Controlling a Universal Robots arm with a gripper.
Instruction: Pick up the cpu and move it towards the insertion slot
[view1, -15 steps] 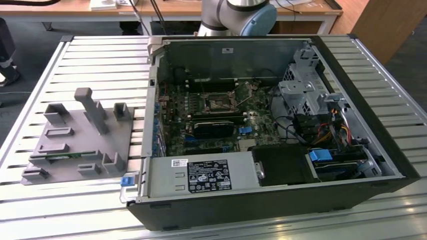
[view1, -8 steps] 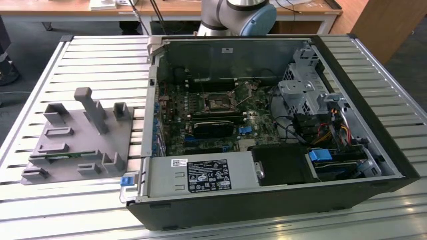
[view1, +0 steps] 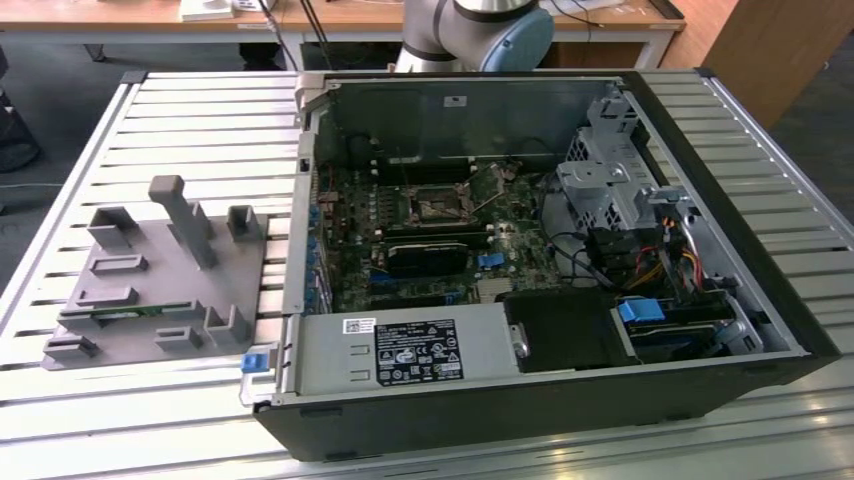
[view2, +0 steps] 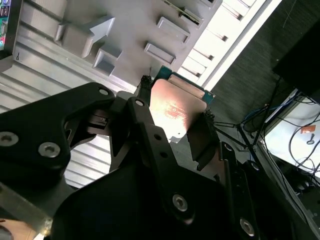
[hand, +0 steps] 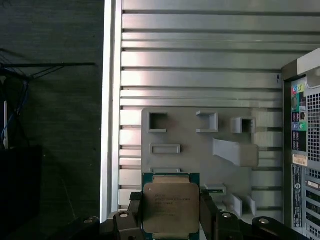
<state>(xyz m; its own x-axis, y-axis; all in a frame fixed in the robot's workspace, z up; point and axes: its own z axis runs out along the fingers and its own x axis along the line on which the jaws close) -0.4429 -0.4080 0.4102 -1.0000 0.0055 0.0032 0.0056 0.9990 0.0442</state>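
In both wrist views my gripper (hand: 171, 202) (view2: 175, 102) is shut on the cpu (hand: 171, 209) (view2: 174, 111). The cpu is a flat square chip with a silvery top and a green edge, and a black finger (hand: 134, 216) presses on each of two opposite sides. It hangs in the air well above the grey plastic fixture (hand: 200, 145) (view2: 125, 30), over that fixture's edge. The insertion slot (view1: 438, 207) is a dark square socket in a shiny frame. It lies on the motherboard inside the open computer case in the exterior view.
The open black computer case (view1: 747, 330) lies on a slatted metal table (view1: 200, 120), with the grey fixture (view1: 147, 290) on the exterior view's left. A green memory stick (view1: 127, 313) lies in that fixture. The arm's base (view1: 481, 30) stands behind the case.
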